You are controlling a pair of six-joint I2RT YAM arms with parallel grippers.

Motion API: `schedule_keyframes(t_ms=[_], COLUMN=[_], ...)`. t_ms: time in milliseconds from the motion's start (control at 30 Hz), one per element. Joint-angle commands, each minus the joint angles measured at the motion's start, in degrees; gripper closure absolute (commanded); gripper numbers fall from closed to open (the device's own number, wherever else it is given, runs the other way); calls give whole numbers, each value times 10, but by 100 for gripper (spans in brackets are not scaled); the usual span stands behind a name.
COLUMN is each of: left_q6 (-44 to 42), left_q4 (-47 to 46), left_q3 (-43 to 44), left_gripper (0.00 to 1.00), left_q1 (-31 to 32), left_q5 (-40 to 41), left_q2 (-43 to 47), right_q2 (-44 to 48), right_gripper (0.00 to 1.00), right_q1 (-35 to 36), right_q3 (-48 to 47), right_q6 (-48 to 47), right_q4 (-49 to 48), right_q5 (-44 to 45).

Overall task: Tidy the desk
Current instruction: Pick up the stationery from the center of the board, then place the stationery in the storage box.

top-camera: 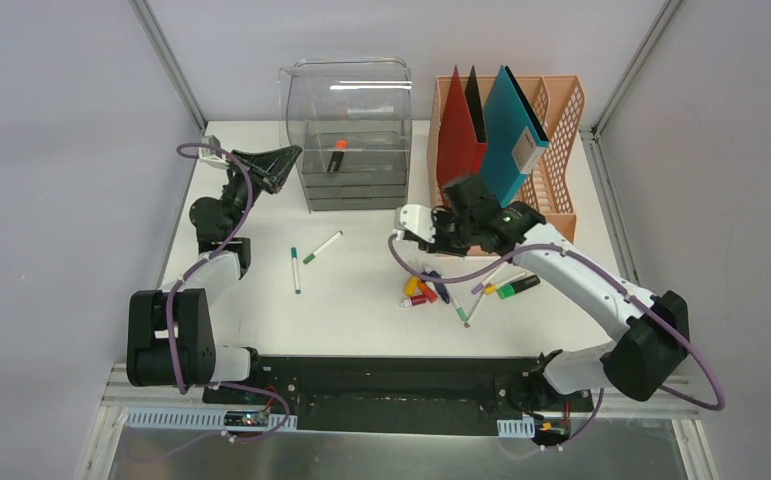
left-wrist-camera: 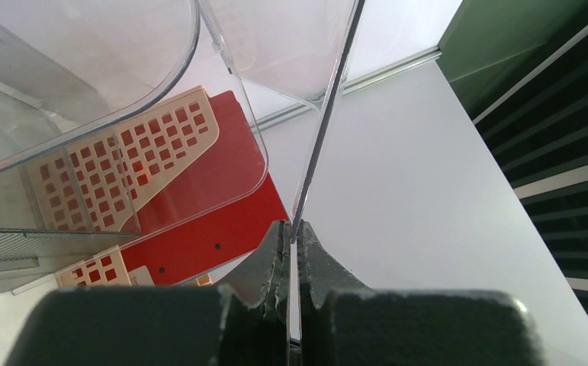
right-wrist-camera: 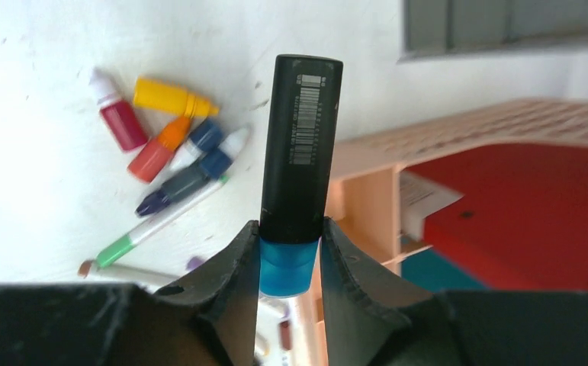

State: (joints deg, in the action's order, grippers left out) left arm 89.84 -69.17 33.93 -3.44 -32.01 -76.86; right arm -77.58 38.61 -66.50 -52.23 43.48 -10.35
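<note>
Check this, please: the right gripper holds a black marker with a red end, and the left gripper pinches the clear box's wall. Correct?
Not quite. The right gripper holds a black marker whose end is blue, not red, as the right wrist view shows. The left gripper does pinch the clear box's wall.

My left fingers (top-camera: 281, 161) touch the left wall of the clear plastic drawer box (top-camera: 353, 140) at the far side of the white desk (top-camera: 361, 320). My right fingers (top-camera: 459, 205) hover just before the peach plastic file rack (top-camera: 561, 130), which holds a red folder (top-camera: 458, 125), a black folder (top-camera: 476, 100) and a teal folder (top-camera: 514, 135). Two white green-capped pens (top-camera: 322, 247) lie mid-desk. A cluster of coloured markers (top-camera: 429, 291) lies under my right arm.
</note>
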Motion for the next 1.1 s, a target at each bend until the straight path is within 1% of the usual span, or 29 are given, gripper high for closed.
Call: schedule_keyframes(t_ms=[0, 100, 200, 367, 467, 600, 800, 1067], left_q6=[0, -6, -7, -16, -17, -19, -19, -19], left_q4=[12, 36, 54, 81, 86, 90, 93, 93], left_q3=[35, 40, 41, 43, 46, 50, 51, 59], left_gripper=[100, 100, 100, 100, 100, 100, 100, 100], left_q1=[-3, -3, -3, -3, -3, -3, -3, -3], left_q5=[18, 19, 22, 25, 24, 23, 24, 22], left_q2=[31, 43, 50, 58, 60, 63, 64, 58], right_q2=[-45, -83, -124, -202, -228, -252, -279, -305], right_gripper=[100, 100, 100, 100, 100, 100, 100, 100], right_q1=[75, 133, 171, 192, 193, 192, 187, 166], right_q3=[-74, -89, -99, -134, -149, -177, -190, -216], right_q6=[-24, -47, -74, -121, -151, -172, -216, -237], right_q4=[-40, -110, -198, -305, -348, -379, -450, -476], right_q5=[118, 204, 271, 371, 385, 397, 411, 414])
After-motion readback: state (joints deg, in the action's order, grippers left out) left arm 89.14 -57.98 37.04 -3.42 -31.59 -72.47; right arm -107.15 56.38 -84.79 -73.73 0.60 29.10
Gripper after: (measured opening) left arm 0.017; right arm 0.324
